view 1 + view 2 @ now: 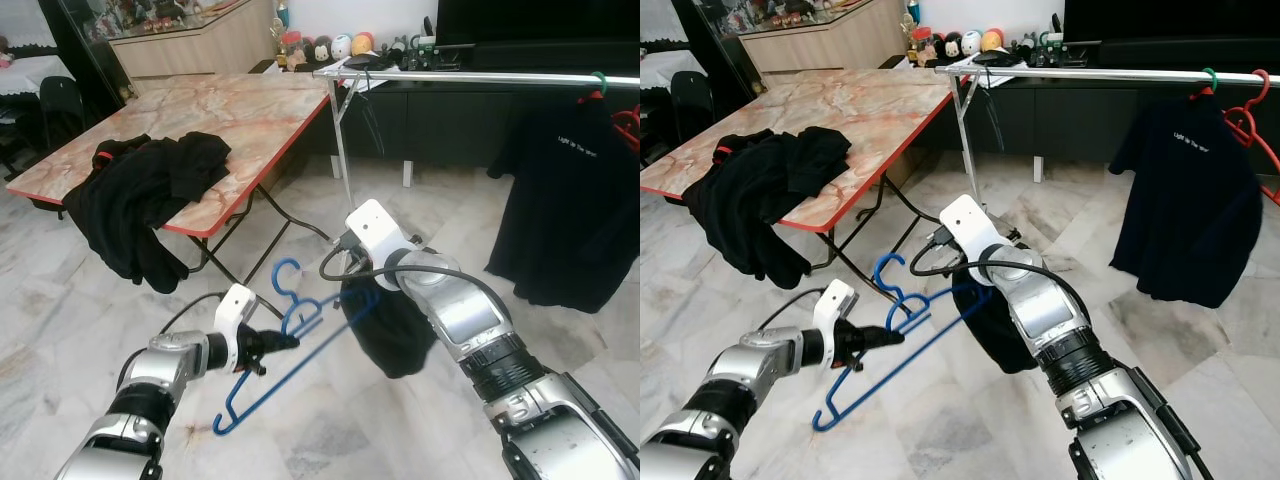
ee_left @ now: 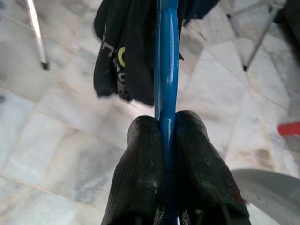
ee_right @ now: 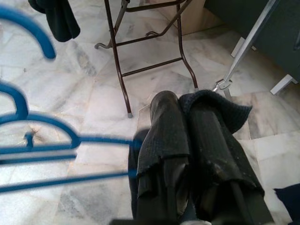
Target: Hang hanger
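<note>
The blue hanger [image 1: 290, 345] looks light, stiff and probably slick — thin plastic, best pinched on a straight bar as the left gripper [image 1: 283, 343] does, its jaws pressed on the blue bar. It hangs in mid-air above the marble floor [image 1: 330, 430], between the arms. The right gripper [image 3: 187, 140] has its jaws closed on a soft black garment [image 1: 385, 325], apparently draped at the hanger's far end. The rail [image 1: 480, 77] stands well apart.

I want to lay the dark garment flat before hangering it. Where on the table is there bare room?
The marble table is bare over its far half and right side, up to the red edge beside the rail. The near left corner is crowded by a black clothes heap spilling over the edge. Both grippers hang higher than the table top, before the table.
</note>
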{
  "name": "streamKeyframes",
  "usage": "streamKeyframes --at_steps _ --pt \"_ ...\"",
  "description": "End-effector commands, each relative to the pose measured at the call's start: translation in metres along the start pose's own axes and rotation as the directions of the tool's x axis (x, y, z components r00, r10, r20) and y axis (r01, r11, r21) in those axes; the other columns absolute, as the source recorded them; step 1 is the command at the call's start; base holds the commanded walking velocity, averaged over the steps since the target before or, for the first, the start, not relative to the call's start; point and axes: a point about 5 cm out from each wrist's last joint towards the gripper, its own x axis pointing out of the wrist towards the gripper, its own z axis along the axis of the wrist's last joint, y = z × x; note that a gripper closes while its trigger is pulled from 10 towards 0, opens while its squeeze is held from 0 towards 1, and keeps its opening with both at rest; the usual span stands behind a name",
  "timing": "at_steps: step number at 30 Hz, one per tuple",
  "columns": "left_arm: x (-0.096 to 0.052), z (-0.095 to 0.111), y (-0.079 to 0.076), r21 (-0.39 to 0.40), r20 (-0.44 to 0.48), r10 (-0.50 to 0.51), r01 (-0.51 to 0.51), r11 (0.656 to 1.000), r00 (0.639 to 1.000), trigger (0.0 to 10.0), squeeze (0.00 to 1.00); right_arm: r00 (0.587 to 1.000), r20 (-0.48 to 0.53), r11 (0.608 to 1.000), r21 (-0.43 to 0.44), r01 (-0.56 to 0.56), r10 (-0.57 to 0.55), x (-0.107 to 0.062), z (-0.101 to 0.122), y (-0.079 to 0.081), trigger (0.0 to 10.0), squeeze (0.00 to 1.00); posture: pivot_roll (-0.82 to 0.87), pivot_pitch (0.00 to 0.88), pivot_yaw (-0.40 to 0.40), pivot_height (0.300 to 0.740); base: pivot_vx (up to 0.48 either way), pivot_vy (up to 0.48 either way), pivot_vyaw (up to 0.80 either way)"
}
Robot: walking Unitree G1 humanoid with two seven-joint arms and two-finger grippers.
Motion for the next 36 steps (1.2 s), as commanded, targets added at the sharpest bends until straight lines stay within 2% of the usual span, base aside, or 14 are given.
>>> streamKeyframes --at_steps 1,5,8,13,21,23,30,36 --pt "-0.007 0.001 0.012 0.004 -0.005 0.106 -0.106 0.994 0.994 10.0 0.00 0.998 0.060 1.000 0.001 -0.017 0.017 -0.003 0.015 0.005 10.0 0.00 -0.16 0.000 0.213 0.740 0.000 0.000 0.00" --pt "-0.007 0.001 0.015 0.007 -0.005 0.138 -0.138 0.990 0.990 10.0 0.00 0.998 0.058 1.000 0.005 -0.018 0.018 -0.003 0.015 0.006 10.0 0.00 -0.16 0.000 0.213 0.740 0.000 0.000 0.00" --pt "-0.012 0.004 0.015 -0.008 0.031 0.105 -0.104 0.995 0.994 10.0 0.00 0.998 0.044 0.999 0.000 -0.047 0.047 -0.001 0.012 0.012 10.0 0.00 -0.15 0.000 0.214 0.740 0.000 0.000 0.00" --pt "-0.014 0.011 0.018 0.000 0.073 0.129 -0.129 0.992 0.989 10.0 0.00 0.997 0.038 0.998 -0.017 -0.063 0.063 -0.002 0.012 0.018 10.0 0.00 -0.15 0.000 0.216 0.740 0.000 0.000 0.00" --pt "-0.018 0.033 0.016 0.020 0.166 0.098 -0.102 0.995 0.981 10.0 0.00 0.997 0.009 0.997 -0.036 -0.072 0.073 -0.001 0.004 0.022 10.0 0.00 -0.15 0.001 0.216 0.740 0.000 0.000 0.00" --pt "-0.018 0.036 0.015 0.023 0.179 0.094 -0.100 0.995 0.979 10.0 0.00 0.994 0.014 0.993 -0.040 -0.111 0.112 -0.002 0.006 0.028 10.0 0.00 -0.15 0.000 0.217 0.740 0.000 0.000 0.00" --pt "-0.013 0.039 0.014 0.025 0.186 0.104 -0.111 0.994 0.977 10.0 0.00 0.987 0.039 0.988 -0.025 -0.153 0.154 -0.005 0.015 0.041 10.0 0.00 -0.15 0.000 0.217 0.740 0.000 0.000 0.00" --pt "-0.012 0.037 0.019 0.017 0.161 0.185 -0.190 0.982 0.969 10.0 0.00 0.989 0.040 0.989 -0.016 -0.145 0.145 -0.007 0.016 0.043 10.0 0.00 -0.15 0.000 0.218 0.740 0.000 0.000 0.00"
